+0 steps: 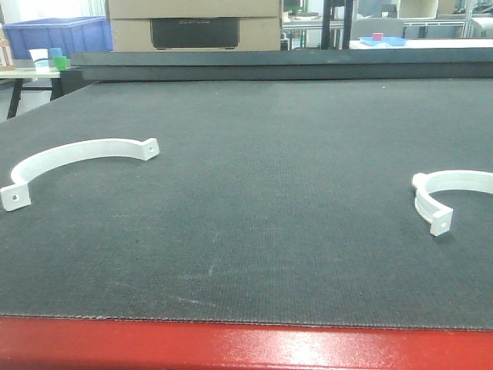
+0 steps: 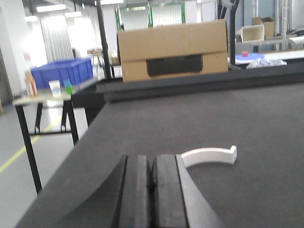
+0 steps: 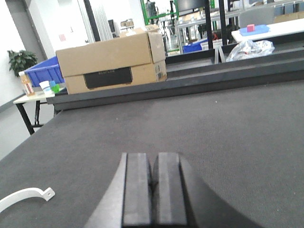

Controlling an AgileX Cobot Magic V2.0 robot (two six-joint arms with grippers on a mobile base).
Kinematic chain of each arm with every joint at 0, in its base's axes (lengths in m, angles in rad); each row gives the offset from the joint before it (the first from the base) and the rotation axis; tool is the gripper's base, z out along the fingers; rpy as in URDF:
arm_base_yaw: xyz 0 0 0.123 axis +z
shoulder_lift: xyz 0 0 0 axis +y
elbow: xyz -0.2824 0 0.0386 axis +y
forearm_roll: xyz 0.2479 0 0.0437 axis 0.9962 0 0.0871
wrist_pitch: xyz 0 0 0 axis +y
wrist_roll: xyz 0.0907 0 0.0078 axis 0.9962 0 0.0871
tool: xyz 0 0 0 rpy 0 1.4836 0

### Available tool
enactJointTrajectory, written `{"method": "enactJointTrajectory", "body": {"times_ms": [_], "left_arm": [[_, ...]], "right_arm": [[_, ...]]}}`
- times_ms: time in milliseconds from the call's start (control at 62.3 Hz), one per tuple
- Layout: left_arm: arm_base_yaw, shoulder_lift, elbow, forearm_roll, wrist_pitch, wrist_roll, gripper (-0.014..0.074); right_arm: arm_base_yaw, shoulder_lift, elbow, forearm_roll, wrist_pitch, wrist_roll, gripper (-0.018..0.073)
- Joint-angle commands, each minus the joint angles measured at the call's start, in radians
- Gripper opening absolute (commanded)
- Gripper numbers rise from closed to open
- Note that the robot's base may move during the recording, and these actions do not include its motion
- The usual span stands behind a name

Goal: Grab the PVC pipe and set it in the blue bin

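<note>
Left gripper (image 2: 152, 166) and right gripper (image 3: 153, 164): jaws closed, empty. Pipe (image 2: 209, 155) lies on surface just far-right of left jaws, arc running left-right; left arm looks nearer. Bin (image 1: 58, 35) far left.

Two white PVC pipe pieces (image 1: 85, 146) (image 1: 462, 179), one blue bin (image 1: 58, 35), one cardboard box (image 1: 192, 23).

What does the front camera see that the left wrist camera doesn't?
Only the front view shows both white pipe clamps, the left clamp and the right clamp, plus the table's red edge. Only the left wrist view shows the left gripper, shut and empty, and a yellow floor line. Both show a clamp, the blue bin, the cardboard box and the dark mat.
</note>
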Motion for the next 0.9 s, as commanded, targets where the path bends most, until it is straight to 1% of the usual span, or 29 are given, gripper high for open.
{"method": "enactJointTrajectory", "body": {"times_ms": [0,48,80,112,128,161,193,257,337,369,498,562,658,771,883], "left_arm": [[-0.001,-0.005,-0.004,0.014,-0.118,0.005,-0.0111],[-0.001,-0.005,-0.004,0.009,-0.165,0.001,-0.0111],[-0.001,-0.005,-0.004,-0.007,-0.2,-0.012,-0.0111],[-0.001,-0.005,-0.004,-0.034,-0.22,-0.042,-0.0111],[-0.001,-0.005,-0.004,-0.055,-0.229,-0.075,-0.0111],[-0.001,-0.005,-0.004,-0.078,-0.23,-0.11,-0.0111],[-0.001,-0.005,-0.004,-0.102,-0.224,-0.112,-0.0111],[-0.001,-0.005,-0.004,-0.109,-0.15,-0.112,-0.0111],[-0.001,-0.005,-0.037,-0.109,0.001,-0.112,-0.0111],[-0.001,-0.005,-0.063,-0.109,0.044,-0.112,-0.0111],[-0.001,0.01,-0.181,-0.094,0.106,-0.109,-0.0111],[-0.001,0.054,-0.244,-0.094,0.169,-0.109,-0.0111],[-0.001,0.179,-0.335,-0.089,0.272,-0.109,-0.0111],[-0.001,0.362,-0.461,-0.036,0.362,-0.109,-0.0111],[-0.001,0.54,-0.58,-0.033,0.399,-0.109,-0.0111]], "right_arm": [[-0.004,0.004,-0.007,0.007,-0.027,-0.002,-0.0168],[-0.004,0.004,-0.007,0.019,-0.027,-0.002,-0.0168],[-0.004,0.004,-0.007,0.024,-0.027,-0.002,-0.0168],[-0.004,0.004,-0.007,0.023,-0.031,-0.002,-0.0168],[-0.004,0.004,-0.007,0.023,-0.036,-0.002,-0.0168],[-0.004,0.004,-0.007,0.023,-0.042,-0.002,-0.0168],[-0.004,0.004,-0.007,0.023,-0.051,-0.002,-0.0168],[-0.004,0.004,-0.007,0.023,-0.053,-0.002,-0.0168],[-0.004,0.01,-0.007,0.023,-0.054,-0.002,-0.0168],[-0.004,0.015,-0.007,0.023,-0.054,-0.002,-0.0168],[-0.004,0.055,-0.007,0.023,-0.038,-0.002,-0.0168],[-0.004,0.083,-0.007,0.023,-0.038,-0.002,-0.0168],[-0.004,0.15,-0.007,0.023,-0.036,-0.002,-0.0168],[-0.004,0.237,-0.007,0.023,-0.013,-0.002,-0.0168],[-0.004,0.32,-0.019,0.026,0.008,-0.002,-0.0168]]}}
